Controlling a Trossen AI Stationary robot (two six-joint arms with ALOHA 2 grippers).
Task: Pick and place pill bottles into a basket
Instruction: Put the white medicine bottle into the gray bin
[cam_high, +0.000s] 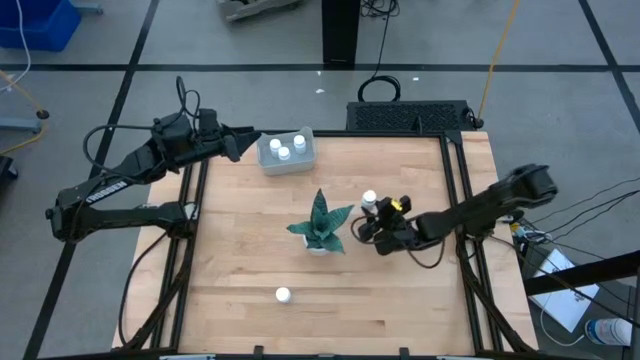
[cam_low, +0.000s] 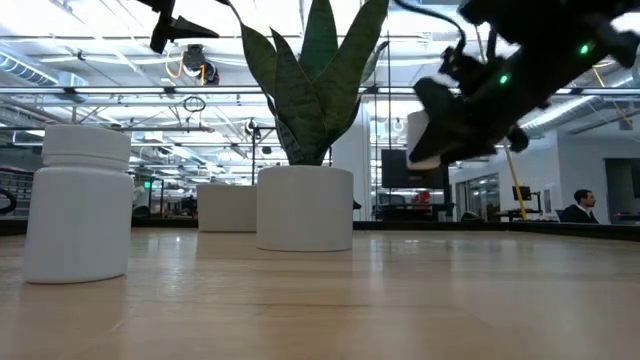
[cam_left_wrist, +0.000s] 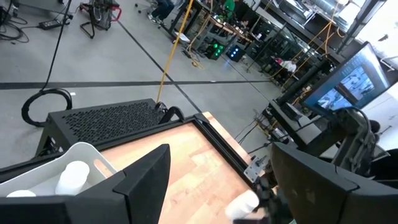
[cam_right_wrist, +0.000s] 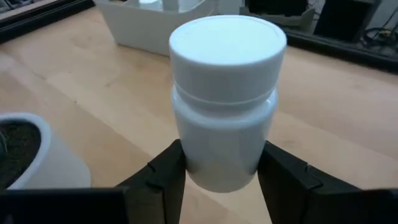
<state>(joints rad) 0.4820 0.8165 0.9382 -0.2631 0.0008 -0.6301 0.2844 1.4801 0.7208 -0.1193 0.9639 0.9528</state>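
Right in front of the right wrist camera you see a small white plastic pill bottle with a round white cap (cam_right_wrist: 225, 99). Your right gripper (cam_right_wrist: 222, 171) has its two dark fingers closed on the bottle's body, low down under the cap. In the high view this bottle (cam_high: 369, 201) is near the middle of the wooden table (cam_high: 420, 300), a bit toward its right edge, just beside the green spiky plant in a white pot (cam_high: 320, 228). In the low view the bottle looks lifted off the wood.

I think the bottle is light, hard and smooth, so it could slip or tip. Hold it by the straight sides, not by the cap, and squeeze gently but firmly.

The small pale grey-blue plastic basket (cam_high: 287, 152) sits at the table's far edge, toward the far left corner. Three bottles stand inside it already. One more white bottle (cam_high: 283, 295) stands alone near the table's near edge.

Your left gripper (cam_high: 245, 140) waits just beside the basket's left side. Its fingers are wide apart and hold nothing.

You must carry your bottle past the plant, so go high enough to clear the leaves.
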